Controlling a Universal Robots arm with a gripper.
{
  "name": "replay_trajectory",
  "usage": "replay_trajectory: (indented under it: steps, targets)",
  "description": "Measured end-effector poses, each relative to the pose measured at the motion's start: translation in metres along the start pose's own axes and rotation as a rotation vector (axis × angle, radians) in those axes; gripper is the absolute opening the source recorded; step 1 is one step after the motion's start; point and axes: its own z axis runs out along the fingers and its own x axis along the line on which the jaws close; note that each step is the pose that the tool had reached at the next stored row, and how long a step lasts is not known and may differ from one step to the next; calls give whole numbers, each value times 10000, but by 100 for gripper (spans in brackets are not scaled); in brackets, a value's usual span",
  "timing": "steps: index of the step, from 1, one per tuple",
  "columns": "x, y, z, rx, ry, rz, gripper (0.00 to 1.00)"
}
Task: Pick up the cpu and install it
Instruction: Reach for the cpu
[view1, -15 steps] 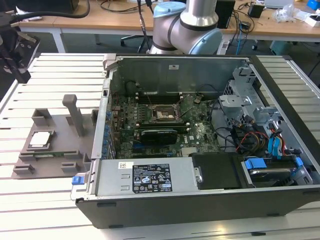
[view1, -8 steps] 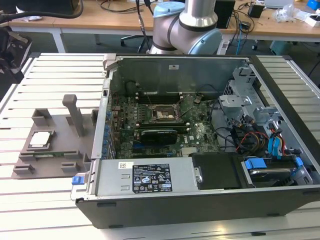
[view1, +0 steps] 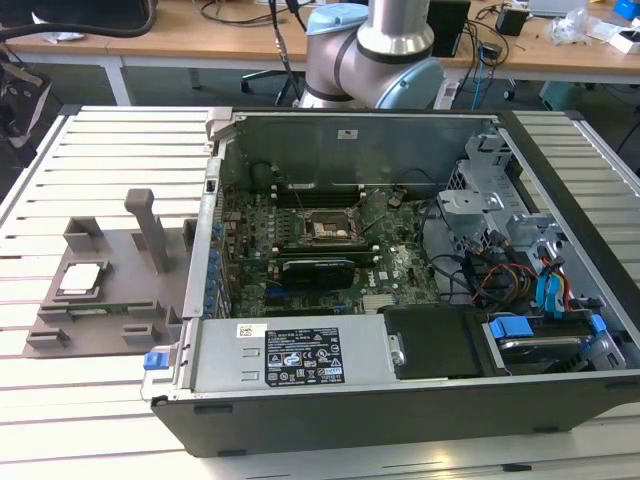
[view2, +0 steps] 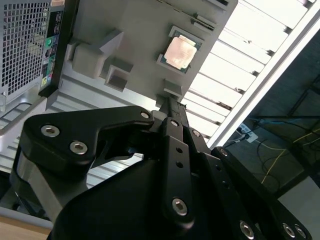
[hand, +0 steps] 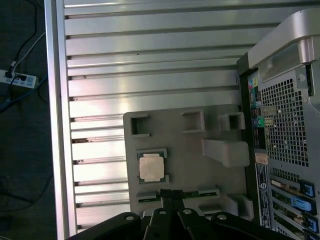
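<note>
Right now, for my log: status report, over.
Gripper shut, empty, clear of cpu. It sits in gray holder tray, beside computer case. Nothing covers it.

Cpu (view1: 80, 279) on holder (view1: 115, 250), at exterior view's left of computer case (view1: 420, 410).

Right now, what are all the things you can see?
Small flat square silvery cpu chip: one, silvery-white, on the tray.
Grey plastic tray: one, grey, on the table at the exterior view's left.
Open metal computer case: one, black and silver, mid-table.
Black square socket frame: one, black, inside the case.
Long black card: one, black, beside the socket frame.
Slatted metal table: one, silver, under everything.
Robot arm: one, silver and blue, behind the case.
Robot's fingers: two, black, shut, empty, aimed at the tray.
</note>
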Motion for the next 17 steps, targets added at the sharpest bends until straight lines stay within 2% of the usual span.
replay_trajectory:
  steps: [17]
  targets:
    - [198,-15,-1,0,0,0,11]
